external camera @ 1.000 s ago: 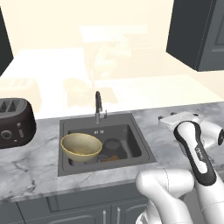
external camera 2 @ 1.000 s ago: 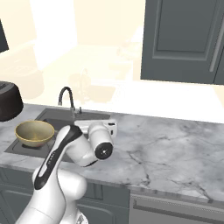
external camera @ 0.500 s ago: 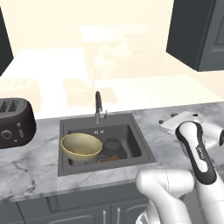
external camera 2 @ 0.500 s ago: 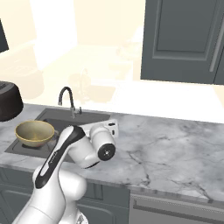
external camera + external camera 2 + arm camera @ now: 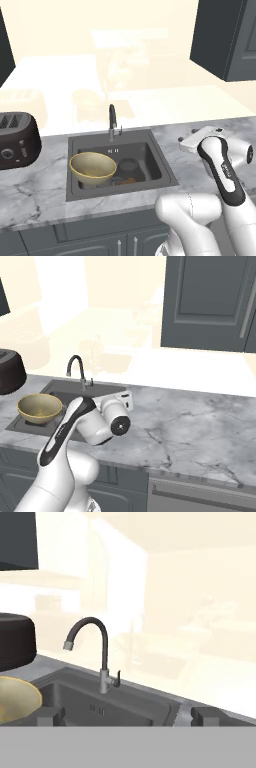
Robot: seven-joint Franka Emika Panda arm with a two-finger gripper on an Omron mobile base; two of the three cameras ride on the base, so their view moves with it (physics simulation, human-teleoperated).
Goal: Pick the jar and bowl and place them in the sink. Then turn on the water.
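Gripper fully open, nothing held | bowl and jar both in sink, jar right of bowl | tap dry, upright at back edge, ahead and slightly left of the fingertips; its side lever faces gripper.

Bright, even, rendered light; the pale cream back wall is washed out and hazy; shadows soft, edges undistorted.

Glossy white arm, dark joints
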